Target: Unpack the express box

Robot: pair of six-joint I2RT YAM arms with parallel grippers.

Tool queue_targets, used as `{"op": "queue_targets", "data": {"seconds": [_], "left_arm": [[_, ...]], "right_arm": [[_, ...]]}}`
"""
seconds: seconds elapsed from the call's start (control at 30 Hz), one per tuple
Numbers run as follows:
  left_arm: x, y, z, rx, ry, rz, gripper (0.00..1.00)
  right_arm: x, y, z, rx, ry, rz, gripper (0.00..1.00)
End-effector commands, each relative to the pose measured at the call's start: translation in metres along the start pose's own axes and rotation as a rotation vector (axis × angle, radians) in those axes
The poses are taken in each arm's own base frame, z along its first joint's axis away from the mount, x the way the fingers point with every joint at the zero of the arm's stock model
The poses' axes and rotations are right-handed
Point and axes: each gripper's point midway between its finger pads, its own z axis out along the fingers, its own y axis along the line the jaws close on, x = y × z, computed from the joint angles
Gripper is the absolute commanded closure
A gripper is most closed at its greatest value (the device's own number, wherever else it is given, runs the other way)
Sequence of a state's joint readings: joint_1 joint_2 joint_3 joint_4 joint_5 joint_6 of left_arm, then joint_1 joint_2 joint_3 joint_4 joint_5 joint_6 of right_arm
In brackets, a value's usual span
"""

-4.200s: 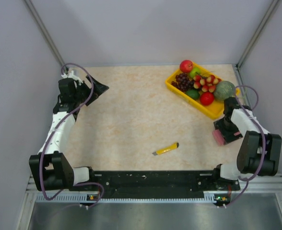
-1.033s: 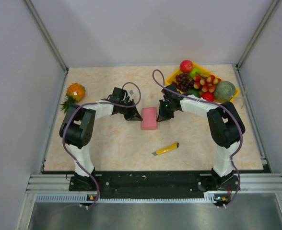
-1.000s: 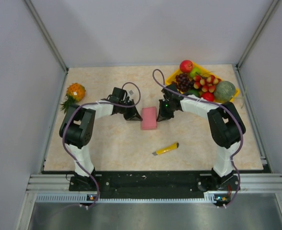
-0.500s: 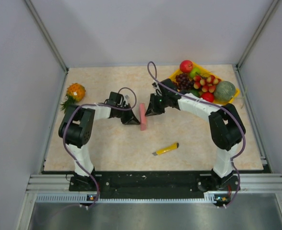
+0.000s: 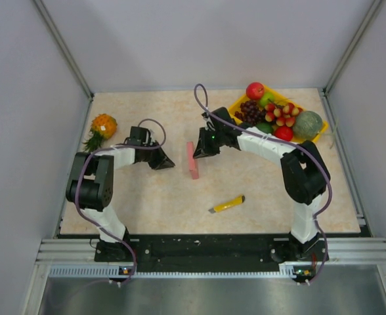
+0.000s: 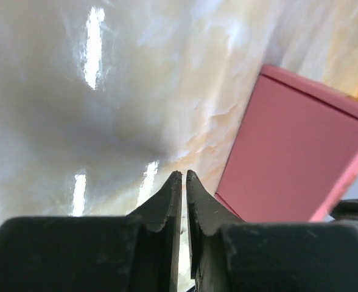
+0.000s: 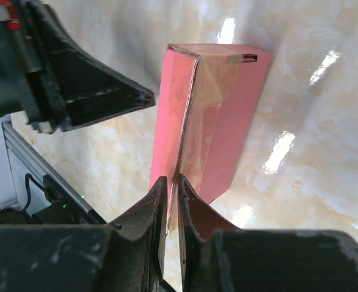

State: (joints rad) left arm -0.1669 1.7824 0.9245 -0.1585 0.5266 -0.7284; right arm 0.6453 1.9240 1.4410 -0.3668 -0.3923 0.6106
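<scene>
- Express box (image 5: 192,159) stands on edge mid surface (image 5: 147,197); right jaws pinch its taped edge.
- Left jaws pressed together, empty, nearby but apart.
- Step: steadying box. Next, probably: slit tape with utility knife (image 5: 227,205).

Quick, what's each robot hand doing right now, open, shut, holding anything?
Left gripper: jaws shut, holding nothing.
Right gripper: jaws shut on the edge of the small flat pink cardboard box.

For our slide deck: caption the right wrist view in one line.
Pink express box on edge, taped seam toward the camera; right gripper shut at its near edge, left gripper apart.
</scene>
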Motion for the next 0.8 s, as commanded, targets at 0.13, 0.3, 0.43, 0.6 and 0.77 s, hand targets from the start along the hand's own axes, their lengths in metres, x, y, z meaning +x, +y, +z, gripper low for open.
{"op": "queue_targets", "data": {"seconds": [0.13,0.3,0.43,0.6,0.77], "left_arm": [[-0.024,-0.058,-0.042,0.145,-0.125,0.168,0.58],[-0.018,-0.085,-0.046,0.227,-0.111,0.279,0.32],[-0.008,-0.109,-0.041,0.225,-0.1,0.375,0.19],[0.0,-0.115,-0.026,0.161,-0.072,0.404,0.1],[0.002,-0.107,-0.001,0.067,0.014,0.359,0.08]], "right_arm": [[-0.037,0.002,-0.045,0.091,-0.191,-0.018,0.86],[-0.036,-0.033,-0.061,0.214,-0.241,0.046,0.74],[-0.033,-0.056,-0.071,0.276,-0.251,0.095,0.66],[-0.021,-0.079,-0.076,0.337,-0.241,0.122,0.58],[-0.009,-0.092,-0.076,0.374,-0.216,0.119,0.55]]}}
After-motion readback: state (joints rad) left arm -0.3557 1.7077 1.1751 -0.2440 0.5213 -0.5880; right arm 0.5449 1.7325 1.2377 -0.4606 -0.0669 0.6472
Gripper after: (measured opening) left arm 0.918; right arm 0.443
